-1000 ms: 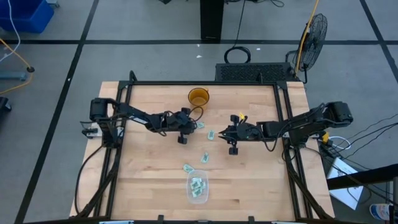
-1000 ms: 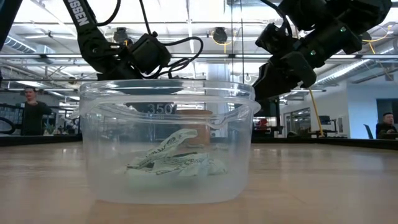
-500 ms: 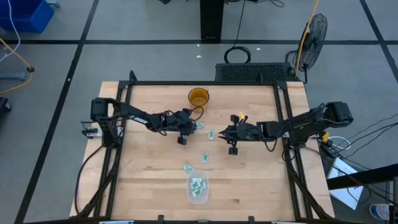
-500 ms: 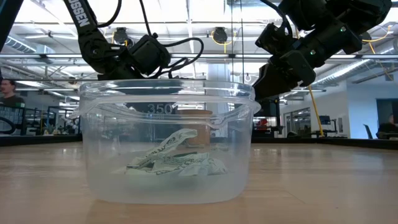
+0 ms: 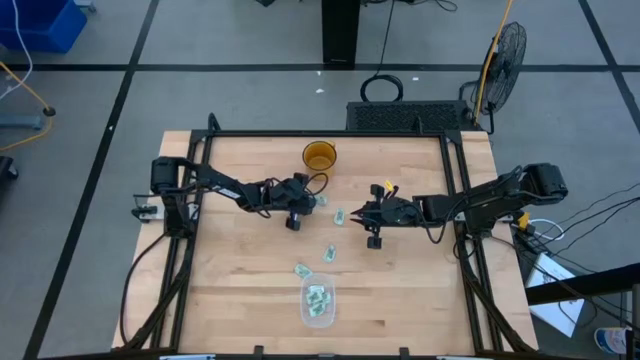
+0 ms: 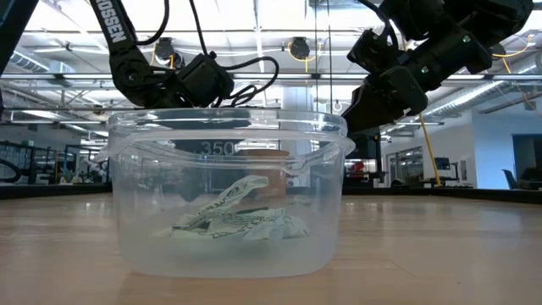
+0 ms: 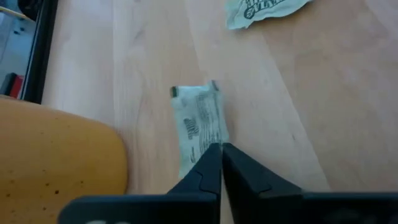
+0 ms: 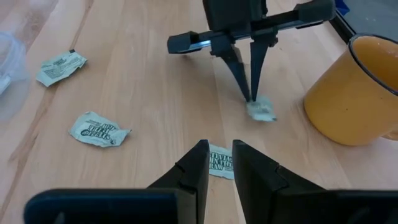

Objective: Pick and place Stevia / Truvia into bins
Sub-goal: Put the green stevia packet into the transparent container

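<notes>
My left tool [image 7: 216, 149] hasn't moved in the last second, tips closed, on top of a sachet [image 7: 200, 124] flat on the bench [image 7: 298, 112]; opening comes next

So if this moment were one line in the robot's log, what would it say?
left end effector: shut on top of sachet by amber cup | right end effector: slightly open over another sachet | bin: holds several sachets

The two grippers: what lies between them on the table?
In the right wrist view, one sachet lies just ahead of the right gripper; past it is bare wood up to the left gripper, shut on top of another sachet.
</notes>
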Controlling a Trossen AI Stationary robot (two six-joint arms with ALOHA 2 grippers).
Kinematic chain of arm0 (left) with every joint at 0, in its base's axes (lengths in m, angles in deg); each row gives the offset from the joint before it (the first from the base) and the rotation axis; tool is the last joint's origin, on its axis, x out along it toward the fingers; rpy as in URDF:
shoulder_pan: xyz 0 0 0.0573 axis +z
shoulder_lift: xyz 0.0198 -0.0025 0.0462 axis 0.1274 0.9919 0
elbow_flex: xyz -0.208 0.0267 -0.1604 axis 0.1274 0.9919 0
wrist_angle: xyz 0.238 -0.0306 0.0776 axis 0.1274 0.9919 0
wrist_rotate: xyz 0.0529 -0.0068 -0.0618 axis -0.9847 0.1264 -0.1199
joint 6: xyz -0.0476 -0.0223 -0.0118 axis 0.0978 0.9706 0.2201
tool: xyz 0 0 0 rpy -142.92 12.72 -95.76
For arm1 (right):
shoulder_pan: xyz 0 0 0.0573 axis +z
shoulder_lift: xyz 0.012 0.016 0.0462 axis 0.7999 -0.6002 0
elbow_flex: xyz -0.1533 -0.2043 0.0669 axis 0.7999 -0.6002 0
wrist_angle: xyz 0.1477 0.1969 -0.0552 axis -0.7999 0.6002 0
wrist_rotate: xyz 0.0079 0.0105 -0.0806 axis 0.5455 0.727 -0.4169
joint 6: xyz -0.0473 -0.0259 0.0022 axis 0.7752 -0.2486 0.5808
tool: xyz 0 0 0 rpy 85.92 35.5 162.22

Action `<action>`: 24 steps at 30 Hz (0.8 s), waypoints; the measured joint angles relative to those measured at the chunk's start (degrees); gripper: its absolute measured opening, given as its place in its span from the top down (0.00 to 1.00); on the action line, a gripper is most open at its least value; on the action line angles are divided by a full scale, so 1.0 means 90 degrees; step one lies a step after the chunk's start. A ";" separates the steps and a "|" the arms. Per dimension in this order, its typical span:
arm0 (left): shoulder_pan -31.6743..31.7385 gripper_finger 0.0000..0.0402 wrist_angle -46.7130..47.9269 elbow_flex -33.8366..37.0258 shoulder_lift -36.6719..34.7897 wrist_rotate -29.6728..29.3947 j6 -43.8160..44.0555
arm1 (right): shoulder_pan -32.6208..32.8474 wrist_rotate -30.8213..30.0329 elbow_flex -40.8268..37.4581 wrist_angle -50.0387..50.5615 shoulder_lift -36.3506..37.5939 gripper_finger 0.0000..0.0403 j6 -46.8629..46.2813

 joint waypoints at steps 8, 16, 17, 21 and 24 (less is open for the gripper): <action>-0.0107 0.99 -0.0013 0.0002 -0.0076 -0.0047 0.0124 | 0.0000 0.0001 0.0000 -0.0006 0.0000 0.84 -0.0002; -0.0697 0.99 0.0167 -0.0053 -0.0587 -0.0053 0.0397 | 0.0000 0.0002 0.0000 0.0019 0.0000 0.84 -0.0002; -0.0783 0.99 0.0270 -0.0046 -0.0719 -0.0091 0.0442 | 0.0000 0.0002 0.0000 0.0022 0.0000 0.84 -0.0002; -0.0941 0.97 0.0548 -0.0054 -0.1085 -0.0934 0.0444 | 0.0000 0.0002 0.0000 -0.0023 0.0000 0.84 -0.0002; -0.0845 0.94 0.0751 -0.0056 -0.1114 -0.1023 0.0443 | 0.0000 0.0003 0.0000 -0.0024 0.0001 0.84 -0.0003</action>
